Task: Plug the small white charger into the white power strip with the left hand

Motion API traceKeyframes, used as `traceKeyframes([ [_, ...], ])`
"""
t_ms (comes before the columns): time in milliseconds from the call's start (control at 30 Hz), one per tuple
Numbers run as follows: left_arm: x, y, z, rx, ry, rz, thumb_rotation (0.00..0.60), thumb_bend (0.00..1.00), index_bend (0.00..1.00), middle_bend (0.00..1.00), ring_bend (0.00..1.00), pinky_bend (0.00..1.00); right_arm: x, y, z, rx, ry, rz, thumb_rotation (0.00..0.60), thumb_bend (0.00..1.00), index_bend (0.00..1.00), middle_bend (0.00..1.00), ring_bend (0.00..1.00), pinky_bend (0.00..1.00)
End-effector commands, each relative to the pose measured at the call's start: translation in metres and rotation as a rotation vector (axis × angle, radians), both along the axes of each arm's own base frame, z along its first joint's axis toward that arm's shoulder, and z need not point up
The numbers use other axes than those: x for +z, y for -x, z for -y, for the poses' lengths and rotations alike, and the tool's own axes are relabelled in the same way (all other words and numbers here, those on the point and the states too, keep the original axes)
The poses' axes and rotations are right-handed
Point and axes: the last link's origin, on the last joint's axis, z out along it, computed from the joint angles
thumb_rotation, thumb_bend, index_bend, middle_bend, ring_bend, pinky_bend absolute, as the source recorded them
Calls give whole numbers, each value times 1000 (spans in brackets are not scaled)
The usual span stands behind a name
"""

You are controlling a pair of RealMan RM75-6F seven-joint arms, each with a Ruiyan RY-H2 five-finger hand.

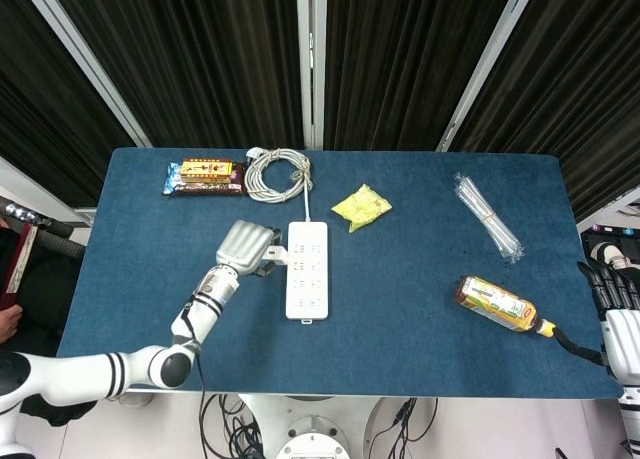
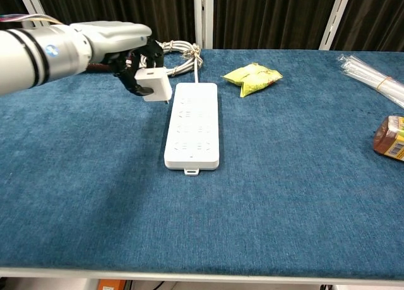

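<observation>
1. Chest view showed the left hand point(image 2: 123, 50) gripping the charger point(image 2: 154, 83) just beside the power strip's point(image 2: 193, 124) far left edge, above the counter point(image 2: 95, 195).
2. Right hand point(image 1: 618, 309) sat at the counter's edge, apparently holding nothing, though its fingers were hard to read.

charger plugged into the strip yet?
Not yet. The left hand holds the charger off the table beside the power strip's left edge.

On the blue felt-covered table point(image 1: 420, 309) lie a brown-and-gold snack bar point(image 1: 205, 176), a crumpled yellow packet point(image 1: 361, 206), a clear plastic straw bundle point(image 1: 487, 216) and a bottle on its side point(image 1: 497, 303).
</observation>
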Motion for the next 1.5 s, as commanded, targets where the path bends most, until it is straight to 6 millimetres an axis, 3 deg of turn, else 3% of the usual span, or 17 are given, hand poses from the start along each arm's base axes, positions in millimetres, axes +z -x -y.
traceKeyframes([
  [33, -9, -26, 2, 2, 13, 6, 600, 447, 663, 700, 547, 633, 1, 3, -1, -10, 1, 1, 600, 111, 0, 16, 0, 0],
  [367, -26, -42, 6, 27, 45, -36, 600, 446, 663, 700, 548, 633, 3, 7, -1, -15, 2, 3, 600, 110, 0, 16, 0, 0],
  [1500, -35, -36, 2, 73, 60, -71, 600, 446, 663, 700, 548, 632, 3, 10, -1, -25, 2, 3, 600, 110, 0, 16, 0, 0],
])
